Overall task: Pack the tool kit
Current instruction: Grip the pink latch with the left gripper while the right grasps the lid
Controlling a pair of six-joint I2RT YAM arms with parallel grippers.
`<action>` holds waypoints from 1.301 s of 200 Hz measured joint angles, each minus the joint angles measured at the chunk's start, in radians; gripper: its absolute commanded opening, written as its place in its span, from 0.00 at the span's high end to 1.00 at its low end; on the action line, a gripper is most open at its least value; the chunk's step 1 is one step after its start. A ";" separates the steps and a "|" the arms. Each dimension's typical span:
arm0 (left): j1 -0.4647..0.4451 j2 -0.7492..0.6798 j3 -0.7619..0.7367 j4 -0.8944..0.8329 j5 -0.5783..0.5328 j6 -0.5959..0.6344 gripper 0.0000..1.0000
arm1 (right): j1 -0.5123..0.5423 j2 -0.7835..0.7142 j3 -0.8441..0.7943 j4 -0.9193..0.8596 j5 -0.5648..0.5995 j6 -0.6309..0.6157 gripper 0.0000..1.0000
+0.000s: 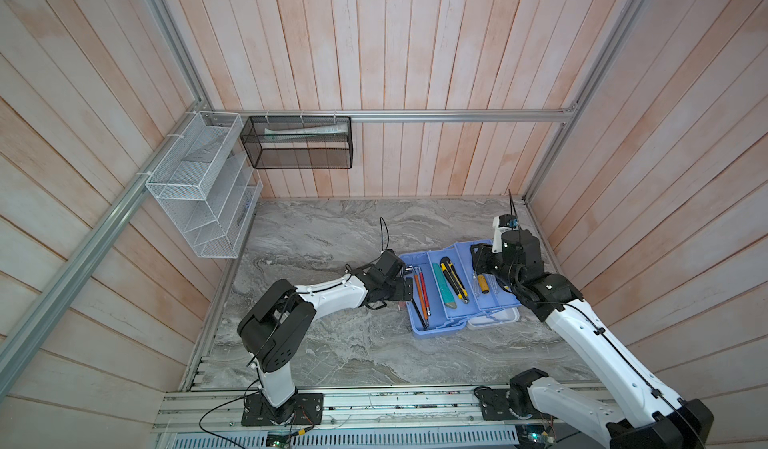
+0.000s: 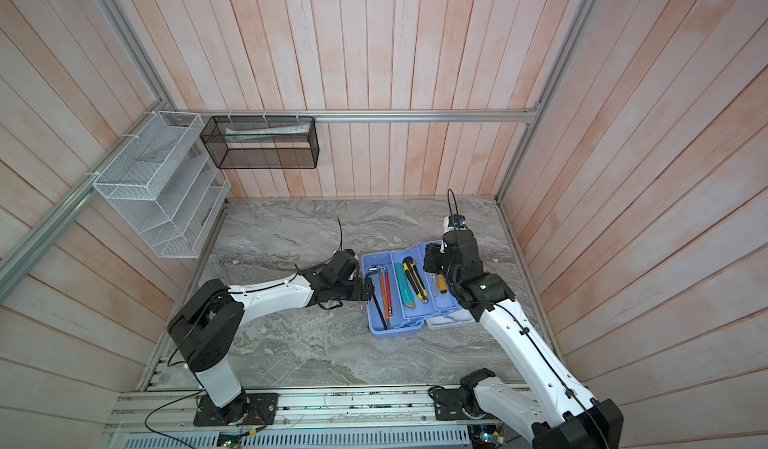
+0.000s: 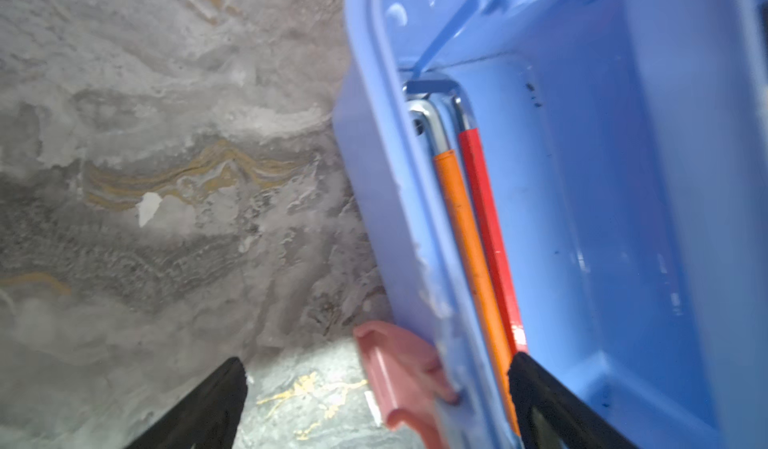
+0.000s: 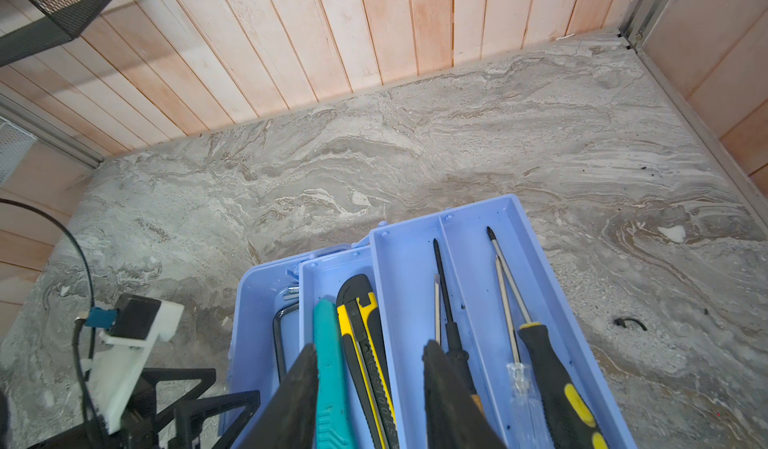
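The left tool (image 3: 378, 361), jaws wide and empty, straddles the toolbox (image 1: 434, 322) wall beside its pink latch (image 3: 399, 380); pinching there would likely steady the box. The toolbox sits on the counter (image 1: 332, 226) right of centre, trays (image 4: 324, 276) fanned open, long axis pointing from the near edge toward the back wall (image 1: 415, 156). The right tool (image 4: 370, 347) hovers parted above the knives (image 4: 359, 322), gripping nothing; lift clear before folding trays.

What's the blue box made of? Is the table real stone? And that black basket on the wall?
The blue box looks like plastic: one even colour, rounded moulded edges, a soft shine. The tabletop looks like polished grey marble with wavy veins, though it could be a printed pattern. The black basket seems to be painted metal mesh: you can see through its fine grid.
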 measured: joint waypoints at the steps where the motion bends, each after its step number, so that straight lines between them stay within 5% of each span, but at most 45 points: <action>1: 0.000 0.000 0.000 -0.001 0.000 0.000 0.00 | -0.002 0.000 0.000 0.000 -0.002 0.000 0.60; 106: 0.163 -0.235 -0.217 -0.050 -0.099 0.022 0.05 | -0.190 0.038 -0.041 0.053 -0.236 -0.003 0.65; 177: 0.211 -0.420 -0.221 -0.077 -0.146 0.047 0.01 | -0.303 0.096 -0.269 0.145 -0.317 0.035 0.76; 211: 0.225 -0.391 -0.258 -0.041 -0.146 0.046 0.16 | -0.304 0.178 -0.357 0.204 -0.349 0.063 0.86; 260: 0.225 -0.319 -0.343 0.060 -0.047 0.016 0.59 | -0.311 0.319 -0.362 0.267 -0.435 0.046 1.00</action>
